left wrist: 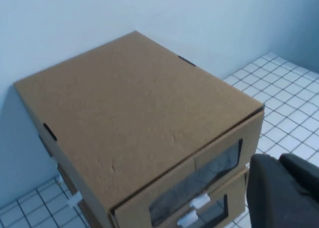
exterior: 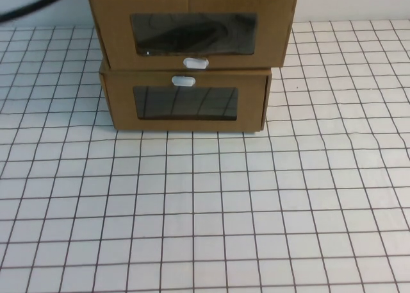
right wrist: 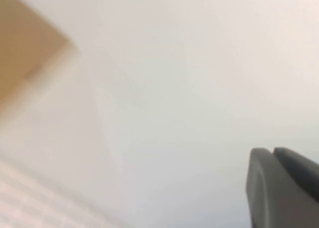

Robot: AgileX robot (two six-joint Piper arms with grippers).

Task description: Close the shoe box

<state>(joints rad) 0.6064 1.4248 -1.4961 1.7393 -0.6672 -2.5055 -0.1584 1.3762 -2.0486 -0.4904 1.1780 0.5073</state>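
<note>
Bare gridded desk (exterior: pixel 205 216) fills the near half of the high view; neither arm shows there. Left gripper (left wrist: pixel 284 190) hangs raised above the stack near the far edge, looking down on the upper box's lid, both dark fingers in sight, tips close together. Shoe box (exterior: pixel 192 30) sits at the far edge, centre-left, on top of a lower box (exterior: pixel 186 104). Brown cardboard, drawer-style, clear window with something dark inside, white pull tab (exterior: pixel 195 63) below the window. Its front overhangs the lower box's front, but the drawer looks shut, needing no push toward the wall. Lower box's tab (exterior: pixel 183 81) sits above its window. Right gripper (right wrist: pixel 284 188) points at blank wall, probably parked; jaws appear closed, empty.
</note>
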